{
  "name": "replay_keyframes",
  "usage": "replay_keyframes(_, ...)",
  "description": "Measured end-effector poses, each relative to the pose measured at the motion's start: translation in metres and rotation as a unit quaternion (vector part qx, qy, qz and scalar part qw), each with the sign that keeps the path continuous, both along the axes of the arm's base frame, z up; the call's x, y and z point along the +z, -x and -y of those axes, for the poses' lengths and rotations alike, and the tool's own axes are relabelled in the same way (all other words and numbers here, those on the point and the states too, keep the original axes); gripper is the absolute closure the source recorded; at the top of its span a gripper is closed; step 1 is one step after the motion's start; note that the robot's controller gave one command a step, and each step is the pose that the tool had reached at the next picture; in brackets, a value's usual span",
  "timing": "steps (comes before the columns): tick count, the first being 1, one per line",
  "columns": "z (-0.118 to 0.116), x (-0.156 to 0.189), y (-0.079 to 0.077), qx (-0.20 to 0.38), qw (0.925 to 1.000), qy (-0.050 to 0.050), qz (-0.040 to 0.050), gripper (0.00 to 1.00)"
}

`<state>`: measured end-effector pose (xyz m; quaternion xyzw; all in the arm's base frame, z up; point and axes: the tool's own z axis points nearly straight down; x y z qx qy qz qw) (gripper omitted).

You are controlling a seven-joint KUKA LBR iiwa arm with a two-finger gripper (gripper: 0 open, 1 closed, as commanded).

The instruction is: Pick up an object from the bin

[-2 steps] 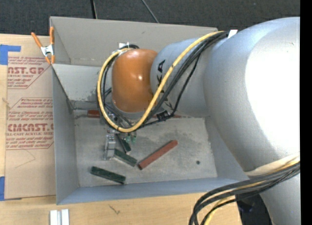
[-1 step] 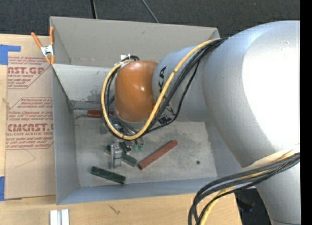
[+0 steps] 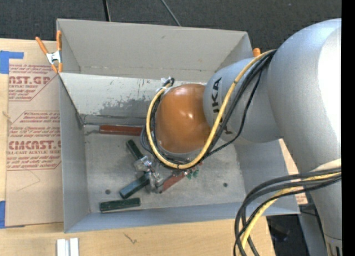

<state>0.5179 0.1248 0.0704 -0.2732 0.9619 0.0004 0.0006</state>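
Camera view, ctr frame: gripper [image 3: 149, 170] sits low in bin [image 3: 72, 138], touching or just above a dark green marker [image 3: 133, 188] & a red piece [image 3: 173, 180], lower ctr. Open or closed: can't tell. Best bet, prob.: centre on one item, lift straight up.

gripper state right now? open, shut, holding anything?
Gripper: cannot be told. It sits low over a dark green stick and a red-brown stick on the bin floor.

free: left floor [image 3: 102, 163] | obstacles: dark sticks [image 3: 135, 187] centre, brown rod [image 3: 119, 130] back
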Motion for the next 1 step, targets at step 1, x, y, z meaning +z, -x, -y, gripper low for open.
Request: replay_keyframes(1, 0.0000, -0.0001, 0.0000, 0.000, 1.0000, 0.000, 0.0000, 1.00)
